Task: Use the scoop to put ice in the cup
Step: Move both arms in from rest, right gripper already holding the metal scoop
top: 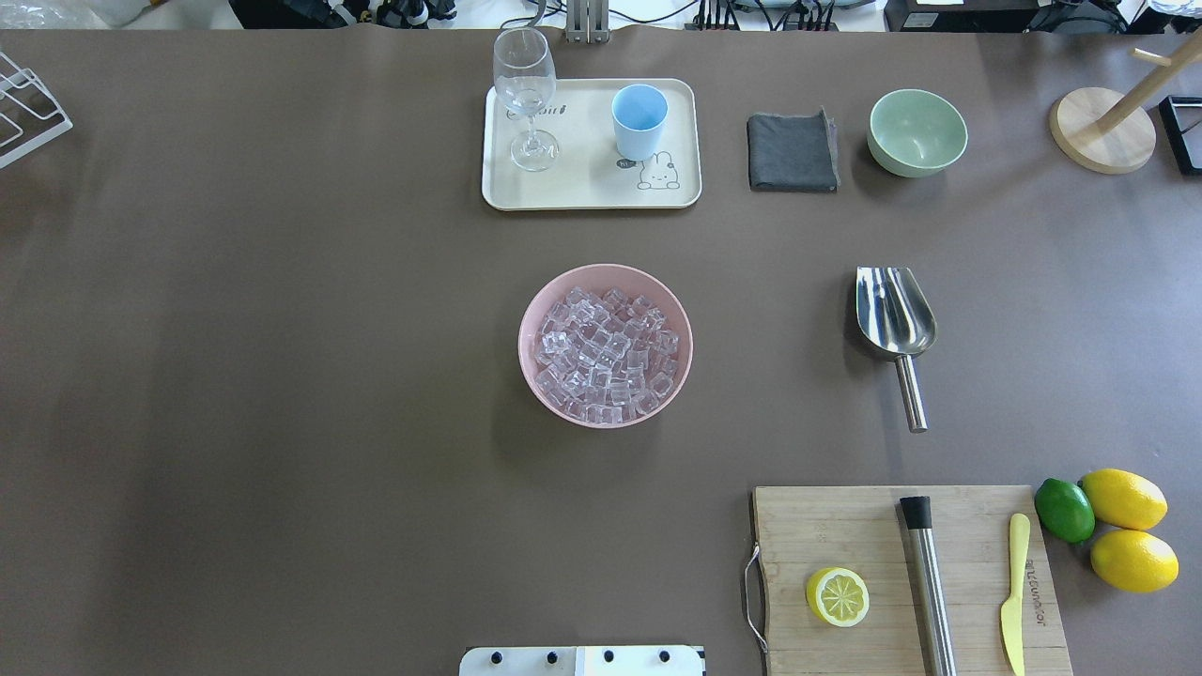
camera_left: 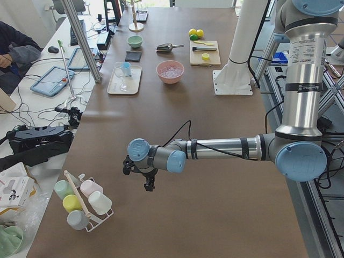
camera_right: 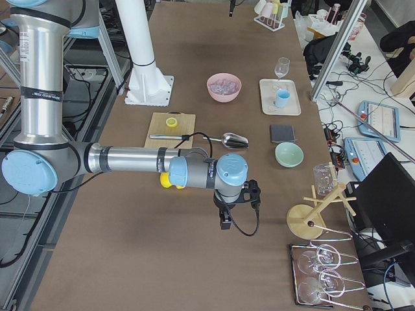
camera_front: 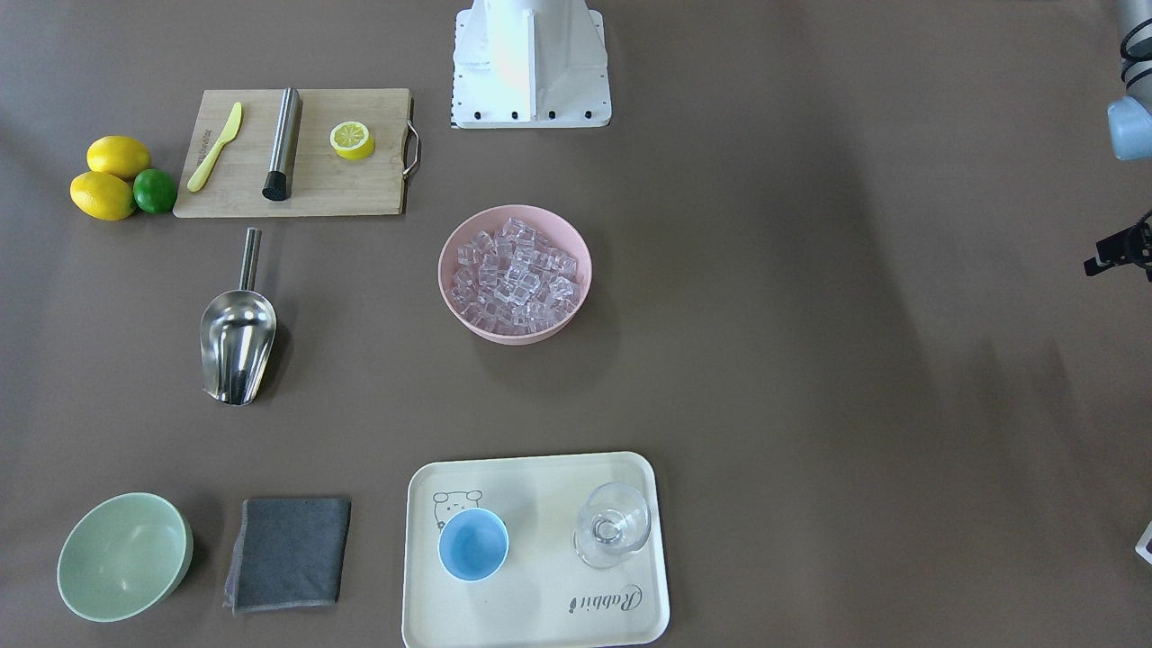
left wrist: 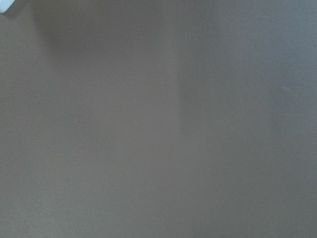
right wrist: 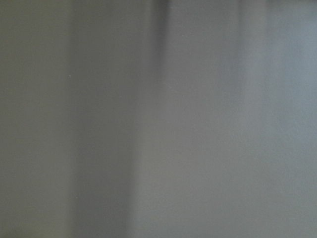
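Observation:
The ice (top: 606, 352) is heaped in a pink bowl (top: 523, 345) at the table's middle. The light-blue cup (top: 639, 120) stands upright on a cream tray (top: 592, 192) at the far edge. The steel scoop (top: 895, 314) lies flat on the table right of the bowl, handle toward me. My left gripper (camera_left: 148, 183) hangs over bare table far off to the left. My right gripper (camera_right: 225, 220) hangs over bare table far off to the right. Both show clearly only in the side views, and both are open. Both wrist views show only table.
A clear stemmed glass (top: 526, 94) stands on the tray beside the cup. A grey cloth (top: 793, 152) and a green bowl (top: 916, 131) lie right of the tray. A cutting board (top: 883, 535) holds a steel cylinder (top: 928, 582), a knife and half a lemon; lemons (top: 1124, 498) lie beside it.

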`<act>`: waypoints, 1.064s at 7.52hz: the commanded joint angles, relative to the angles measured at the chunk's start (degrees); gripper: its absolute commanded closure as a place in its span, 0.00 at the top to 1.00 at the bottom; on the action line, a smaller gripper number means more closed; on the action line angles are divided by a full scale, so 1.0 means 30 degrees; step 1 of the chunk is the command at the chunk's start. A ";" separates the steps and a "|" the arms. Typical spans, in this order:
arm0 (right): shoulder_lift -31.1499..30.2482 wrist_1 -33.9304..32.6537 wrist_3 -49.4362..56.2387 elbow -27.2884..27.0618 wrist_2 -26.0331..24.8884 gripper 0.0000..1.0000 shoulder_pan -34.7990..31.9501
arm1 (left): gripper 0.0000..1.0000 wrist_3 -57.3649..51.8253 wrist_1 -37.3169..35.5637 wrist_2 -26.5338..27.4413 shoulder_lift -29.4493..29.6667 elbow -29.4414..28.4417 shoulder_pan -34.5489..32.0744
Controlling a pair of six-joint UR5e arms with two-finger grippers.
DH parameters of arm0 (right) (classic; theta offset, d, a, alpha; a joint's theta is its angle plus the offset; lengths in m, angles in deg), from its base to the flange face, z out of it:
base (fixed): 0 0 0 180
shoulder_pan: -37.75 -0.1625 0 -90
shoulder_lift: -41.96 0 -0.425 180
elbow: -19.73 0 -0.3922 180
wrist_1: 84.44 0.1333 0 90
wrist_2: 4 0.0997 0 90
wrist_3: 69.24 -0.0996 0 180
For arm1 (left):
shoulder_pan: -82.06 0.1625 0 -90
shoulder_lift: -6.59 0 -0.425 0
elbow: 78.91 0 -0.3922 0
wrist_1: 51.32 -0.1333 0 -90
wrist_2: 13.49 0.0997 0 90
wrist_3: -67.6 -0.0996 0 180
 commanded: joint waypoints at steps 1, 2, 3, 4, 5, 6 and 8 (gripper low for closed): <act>0.0344 0.0078 -0.2560 -0.1106 0.1598 1.00 0.2110 | 0.97 0.1493 -0.0072 0.0144 -0.0182 0.0462 -0.0853; 0.0549 0.0107 -0.5859 -0.2417 0.1582 1.00 0.3630 | 0.98 0.1619 -0.0072 0.0117 -0.0327 0.0813 -0.1552; 0.0696 0.0137 -0.9198 -0.3562 0.1320 1.00 0.4776 | 0.98 0.1823 -0.0217 0.0291 -0.0822 0.1368 -0.2806; 0.0698 0.0137 -1.0798 -0.4414 0.0477 1.00 0.6006 | 0.98 0.1680 -0.0218 0.0292 -0.0856 0.1431 -0.2819; 0.0727 0.0920 -1.2670 -0.4481 0.0352 1.00 0.7411 | 0.98 0.1563 -0.0189 0.0292 -0.1059 0.1838 -0.2790; 0.0698 0.3335 -1.6460 -0.4365 -0.0055 1.00 0.9020 | 0.97 0.1156 -0.0189 0.0118 -0.0974 0.2654 -0.2644; 0.0726 0.6892 -2.1662 -0.4217 -0.2010 1.00 1.3291 | 0.97 0.1296 -0.0306 -0.0057 -0.0713 0.4760 0.0246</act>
